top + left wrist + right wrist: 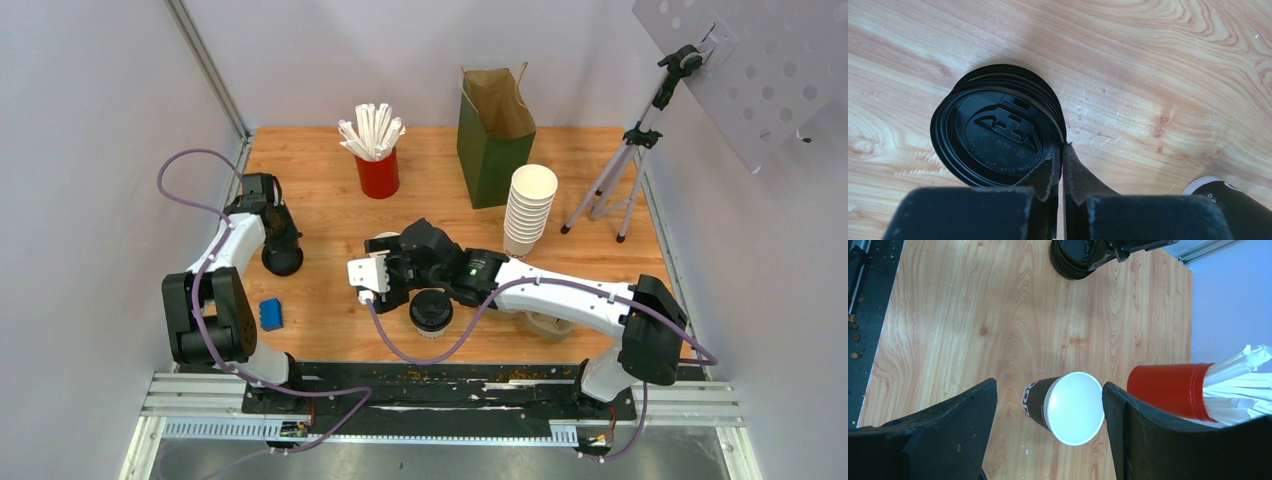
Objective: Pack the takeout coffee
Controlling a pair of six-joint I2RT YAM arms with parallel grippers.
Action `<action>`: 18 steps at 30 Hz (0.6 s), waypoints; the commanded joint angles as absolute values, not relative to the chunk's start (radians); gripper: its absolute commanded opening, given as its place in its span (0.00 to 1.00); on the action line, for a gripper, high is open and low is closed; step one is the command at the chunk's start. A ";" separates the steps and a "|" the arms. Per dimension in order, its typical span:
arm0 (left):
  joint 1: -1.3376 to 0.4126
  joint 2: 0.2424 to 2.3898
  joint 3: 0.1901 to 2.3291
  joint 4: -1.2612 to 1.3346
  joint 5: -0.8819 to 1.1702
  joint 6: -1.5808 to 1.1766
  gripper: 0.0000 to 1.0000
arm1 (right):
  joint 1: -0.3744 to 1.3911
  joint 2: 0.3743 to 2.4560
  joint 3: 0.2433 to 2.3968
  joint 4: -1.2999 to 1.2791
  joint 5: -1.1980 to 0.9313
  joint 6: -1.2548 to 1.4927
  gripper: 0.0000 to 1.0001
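A stack of black sip lids (pixel 998 130) lies on the wooden table at the left (pixel 283 263). My left gripper (pixel 1063 147) is shut on the rim of the top lid, one finger inside the edge and one outside (pixel 283 250). A lidless cup (pixel 1073 407) with a dark sleeve and white inside stands between the fingers of my open right gripper (pixel 1049 385), close to the right finger; in the top view that gripper (pixel 383 247) is mid-table. What looks like the takeout coffee (pixel 431 310), a cup under a round black lid, stands beside my right forearm.
A red cup of wrapped straws (pixel 378 175) stands at the back. A green paper bag (pixel 495 140) stands open, with a stack of white cups (pixel 528 210) beside it. A tripod (pixel 625 170) is at the right and a blue block (pixel 270 314) at the front left.
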State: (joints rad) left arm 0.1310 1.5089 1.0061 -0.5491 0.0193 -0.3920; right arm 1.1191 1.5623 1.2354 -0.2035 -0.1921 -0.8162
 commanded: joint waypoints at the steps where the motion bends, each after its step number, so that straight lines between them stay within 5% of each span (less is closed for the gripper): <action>1: 0.135 1.469 1.067 -0.582 0.024 -0.357 0.07 | 1.125 1.511 1.227 -0.144 -0.214 -0.774 0.77; 18: 0.135 1.388 1.163 -0.749 0.042 -0.322 0.00 | 1.083 1.390 1.153 0.057 -0.294 -0.533 0.78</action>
State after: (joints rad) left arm 0.1310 1.4677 1.0901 -0.6903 0.0193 -0.3485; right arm 1.0954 1.4528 1.1748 -0.0853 -0.2356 -0.6506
